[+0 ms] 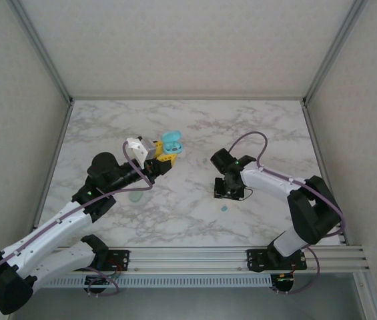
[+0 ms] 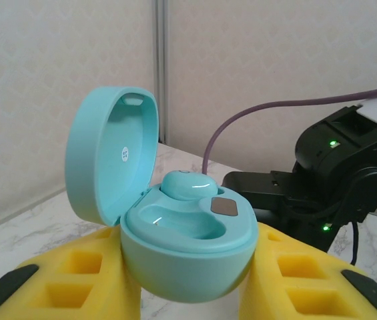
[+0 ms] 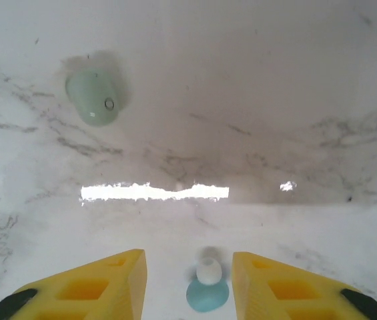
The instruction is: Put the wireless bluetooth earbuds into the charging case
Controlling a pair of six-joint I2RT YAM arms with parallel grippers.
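Left gripper (image 2: 187, 290) pinches open teal charging case (image 2: 175, 250), lid up, one earbud (image 2: 187, 183) seated in its well. Right gripper (image 3: 188, 280) jaws spread low over marble table (image 3: 275, 100); second earbud (image 3: 207, 295) lies between them, apparently untouched. Pale oval piece (image 3: 92, 99) lies farther off.

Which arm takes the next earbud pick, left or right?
Right. The right gripper sits open astride the loose earbud on the table. The left gripper is shut on the open charging case, one slot empty, so it's busy.
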